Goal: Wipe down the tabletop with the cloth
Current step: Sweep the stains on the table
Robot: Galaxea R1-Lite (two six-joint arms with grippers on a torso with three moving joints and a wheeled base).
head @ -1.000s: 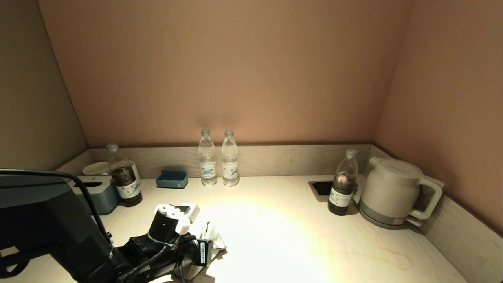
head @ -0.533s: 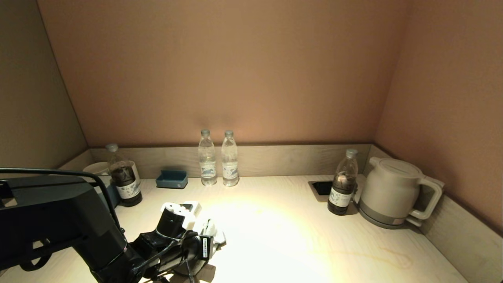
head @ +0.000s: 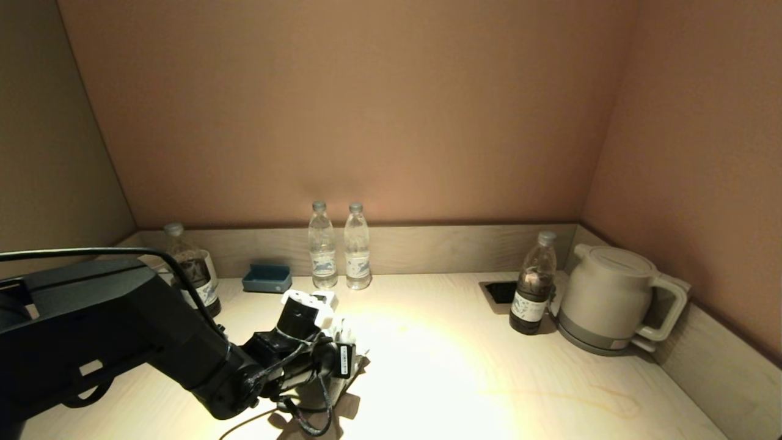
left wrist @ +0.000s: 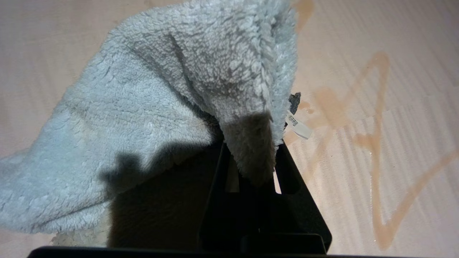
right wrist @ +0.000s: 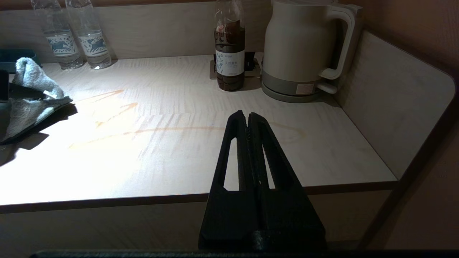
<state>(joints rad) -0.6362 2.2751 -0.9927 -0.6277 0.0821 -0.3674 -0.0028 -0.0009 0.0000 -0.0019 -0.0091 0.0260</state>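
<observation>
Cloth (left wrist: 150, 107): pale terry, one corner pinched between the jaws of the left gripper (left wrist: 251, 168), the rest draped onto the tabletop (head: 550, 379) at its left-centre. Jaws clamped tight on the fold, presumably so the cloth drags as a pad rather than slipping loose. Orange-brown streaks (right wrist: 118, 107) lie just beside the cloth, running toward the kettle (head: 611, 299) (likely the wiping target). Two clear bottles (head: 339, 247) and two dark bottles (head: 533, 284) stand well apart, at the back rim. Right gripper (right wrist: 248, 123): jaws together, empty, parked off the front edge.
</observation>
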